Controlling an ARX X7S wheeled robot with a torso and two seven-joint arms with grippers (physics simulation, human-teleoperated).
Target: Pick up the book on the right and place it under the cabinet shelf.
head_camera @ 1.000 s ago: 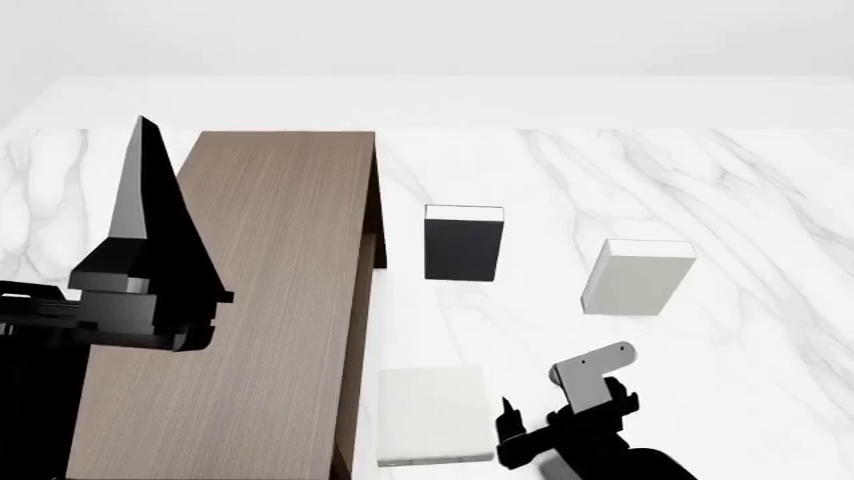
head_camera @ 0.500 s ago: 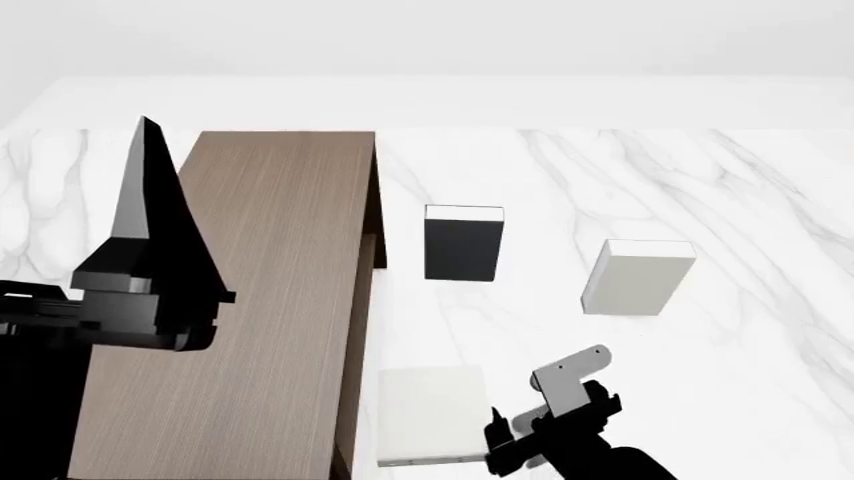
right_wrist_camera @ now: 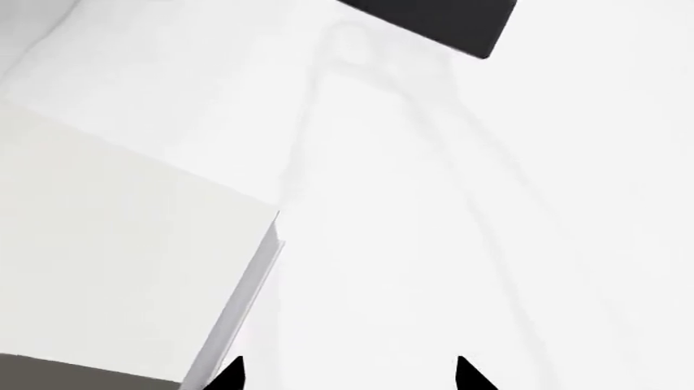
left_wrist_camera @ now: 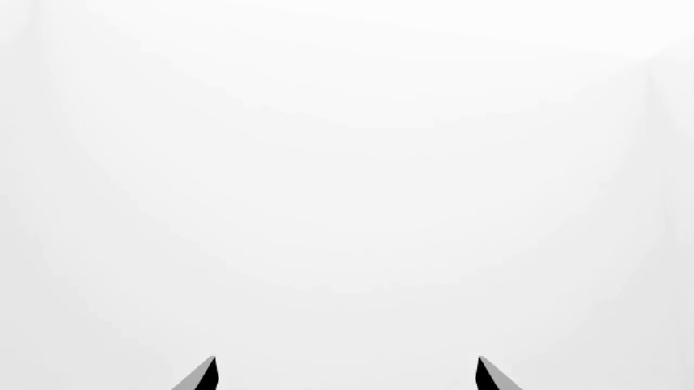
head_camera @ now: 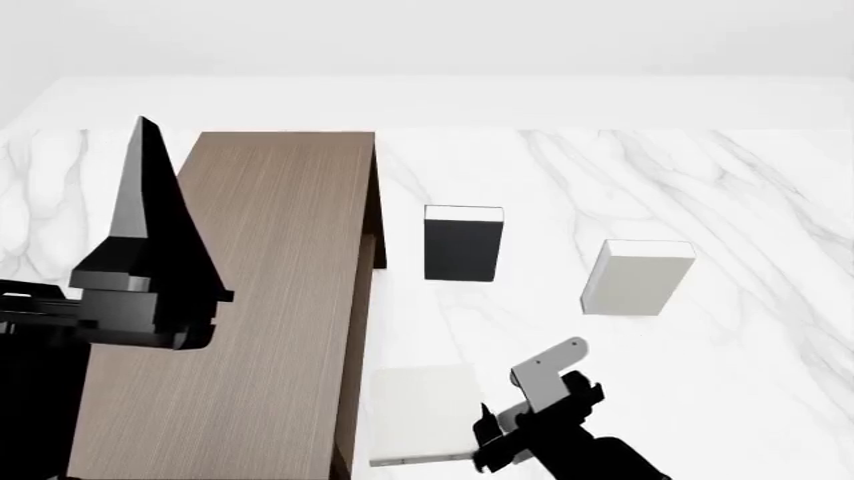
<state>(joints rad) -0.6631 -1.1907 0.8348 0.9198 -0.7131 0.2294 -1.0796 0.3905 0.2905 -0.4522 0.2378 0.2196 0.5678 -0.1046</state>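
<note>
Beside the book [head_camera: 424, 412] — right pincer [head_camera: 523, 402], nearer than a second ago, jaws apart, nothing held.

Illumination is bright, even and diffuse. Rendering is sharp, without blur or edge distortion. A faint soft shadow lies beside the cabinet [head_camera: 254, 300]; left wrist view is washed white.

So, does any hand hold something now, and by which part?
Nothing is held. The right hand is open beside the book; the left hand is open in the air.
</note>
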